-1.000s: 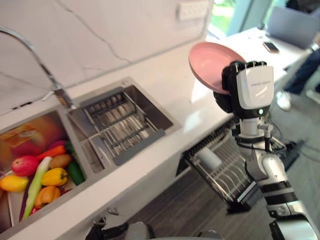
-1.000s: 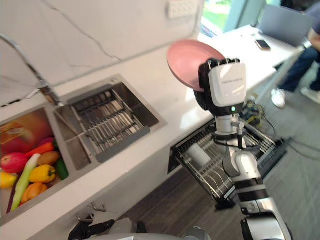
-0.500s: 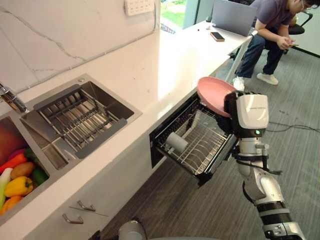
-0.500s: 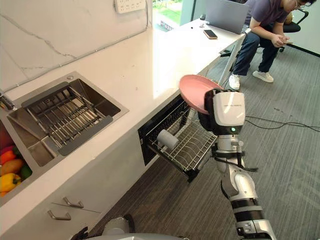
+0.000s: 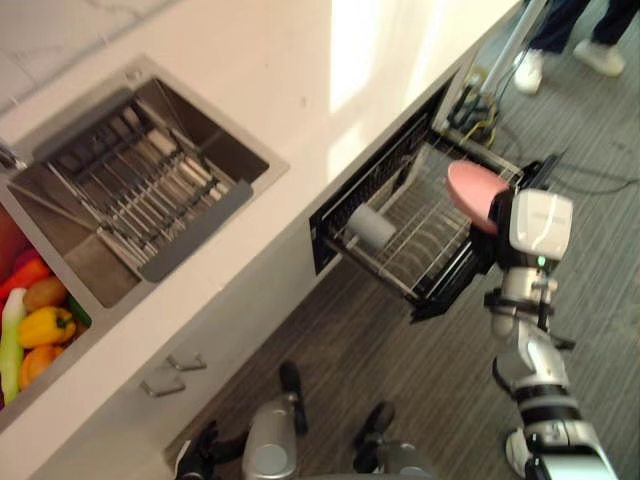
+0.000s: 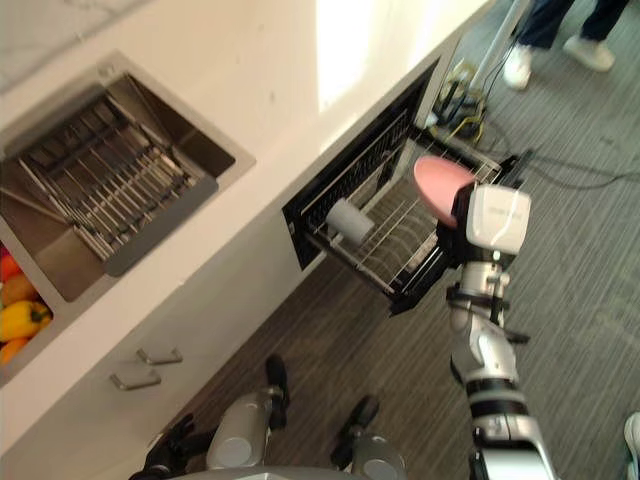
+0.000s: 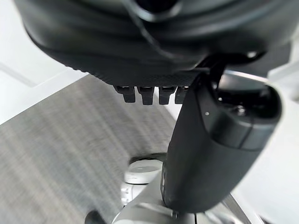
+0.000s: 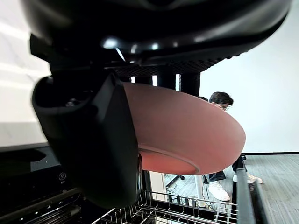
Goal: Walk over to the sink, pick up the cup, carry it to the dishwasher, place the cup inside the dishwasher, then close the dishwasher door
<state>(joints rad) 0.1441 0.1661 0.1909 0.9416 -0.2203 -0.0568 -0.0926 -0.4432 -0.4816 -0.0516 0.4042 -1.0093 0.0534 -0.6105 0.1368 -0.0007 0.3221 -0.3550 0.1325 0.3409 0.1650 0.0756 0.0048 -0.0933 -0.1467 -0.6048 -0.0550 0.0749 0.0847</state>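
Note:
A pink plate (image 5: pixel 473 189) is pinched in my right hand (image 5: pixel 500 222), thumb (image 8: pixel 93 149) under its rim and fingers over it; the plate (image 8: pixel 187 135) hangs tilted above the outer end of the pulled-out dishwasher rack (image 5: pixel 425 250). A grey cup (image 5: pixel 372 226) lies on its side in the rack's inner part, and no hand touches it. The dishwasher door is open below the counter edge. My left hand (image 7: pixel 210 140) hangs over grey floor with relaxed fingers and nothing in it.
The steel sink (image 5: pixel 215 130) with a wire drainer is set in the white counter at the left. Toy vegetables (image 5: pixel 40 325) fill the neighbouring basin. A person's shoes (image 5: pixel 600 55) stand on the carpet at the far right. Cabinet handles (image 5: pixel 165 375) sit below the sink.
The camera has swung down and right, so the sink slid left. My right hand has carried the plate from over the counter down to above the open rack.

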